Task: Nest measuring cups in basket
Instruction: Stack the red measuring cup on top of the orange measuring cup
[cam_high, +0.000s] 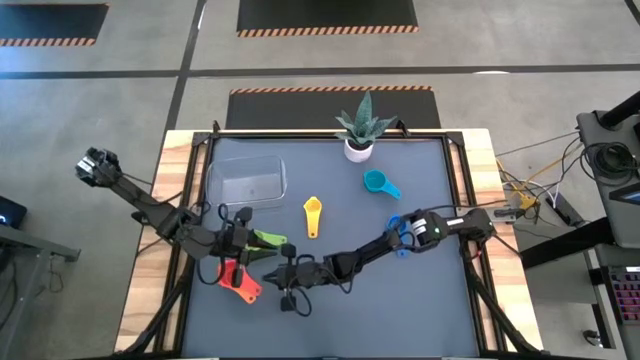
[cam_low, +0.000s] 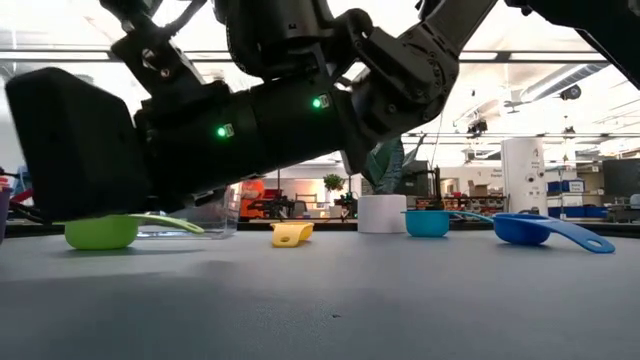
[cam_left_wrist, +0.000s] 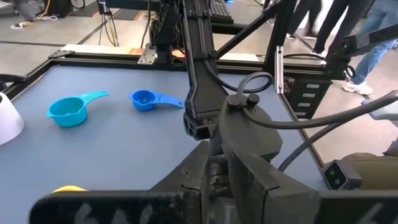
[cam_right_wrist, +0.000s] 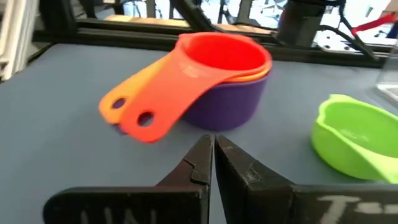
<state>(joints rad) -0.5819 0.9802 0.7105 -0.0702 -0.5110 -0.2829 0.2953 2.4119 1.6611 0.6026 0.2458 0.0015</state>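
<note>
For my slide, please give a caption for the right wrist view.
Shut right gripper faces the nested red cup, orange and purple cups, beside the green cup.

A dark grey table top (cam_high: 330, 320), framed by pale wooden edges, is seen carrying everything. At its far side a clear basket (cam_high: 246, 182) and a white plant pot (cam_high: 358, 150) are set, with a teal cup (cam_high: 377, 182), a blue cup (cam_low: 533, 229) and a yellow cup (cam_high: 312, 213) spread nearer. Near the left, a green cup (cam_right_wrist: 348, 138) is laid beside a nested stack of red cup (cam_right_wrist: 205, 68), orange cup (cam_right_wrist: 127, 89) and purple cup (cam_right_wrist: 233, 102).
</note>
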